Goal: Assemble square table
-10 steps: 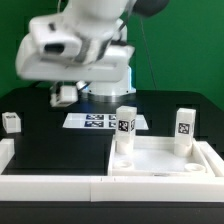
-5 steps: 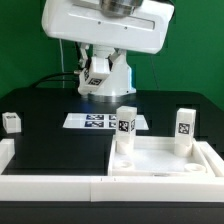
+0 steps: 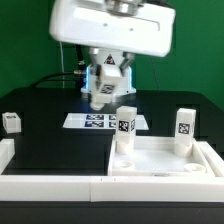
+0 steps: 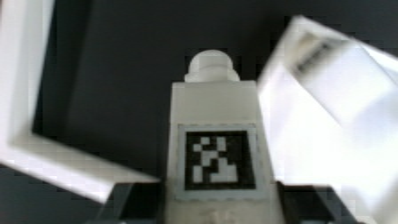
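A green backdrop is filling the space behind a black worktop (image 3: 45, 140), and a low white wall (image 3: 50, 182) is edging its front. The arm (image 3: 110, 30) is reaching in from the rear, with its bulky white wrist housing spreading across the upper part of the exterior view. Its claw (image 3: 100, 94) is pointing downward and hanging in the air clear of the worktop, near the marker board (image 3: 88, 121), though I cannot tell whether it is directly over it. The claw is clamping a white leg (image 4: 217, 120). In the wrist view the dark fingers (image 4: 135, 205) are pressing on both sides of the block, whose square tag is facing the camera and whose rounded peg is pointing away from the claw. The square slab (image 3: 165, 172) is lying at the exterior view's right front, hollow rimmed face up, just beside the wall. A second leg (image 3: 125, 125) is standing upright at the slab's rear corner on the exterior view's left, and a third leg (image 3: 185, 125) is standing at the rear corner on the right. A fourth leg (image 3: 11, 121) is sitting on the worktop at the exterior view's far left, well apart from the slab.
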`<state>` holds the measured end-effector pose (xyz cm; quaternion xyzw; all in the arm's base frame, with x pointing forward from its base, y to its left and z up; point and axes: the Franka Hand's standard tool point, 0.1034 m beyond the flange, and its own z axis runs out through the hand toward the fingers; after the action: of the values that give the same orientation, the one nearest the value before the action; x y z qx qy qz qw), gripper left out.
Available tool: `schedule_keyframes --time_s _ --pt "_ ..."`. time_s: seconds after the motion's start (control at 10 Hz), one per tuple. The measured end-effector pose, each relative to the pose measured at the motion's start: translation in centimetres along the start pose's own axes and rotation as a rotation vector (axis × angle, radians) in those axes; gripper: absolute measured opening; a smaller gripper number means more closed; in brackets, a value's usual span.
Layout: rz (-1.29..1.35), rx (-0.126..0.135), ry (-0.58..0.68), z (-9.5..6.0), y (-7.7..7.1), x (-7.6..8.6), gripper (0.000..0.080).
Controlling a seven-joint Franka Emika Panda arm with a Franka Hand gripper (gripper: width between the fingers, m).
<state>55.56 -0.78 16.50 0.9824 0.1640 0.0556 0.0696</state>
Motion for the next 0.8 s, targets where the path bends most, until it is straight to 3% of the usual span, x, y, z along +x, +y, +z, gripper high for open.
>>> schedule_keyframes --time_s 0.3,0.8 --pt "0.071 0.011 0.190 -1.2 -3.1 5.9 0.0290" --pt "0.074 0.014 0.217 -0.9 -3.7 5.9 0.0290"
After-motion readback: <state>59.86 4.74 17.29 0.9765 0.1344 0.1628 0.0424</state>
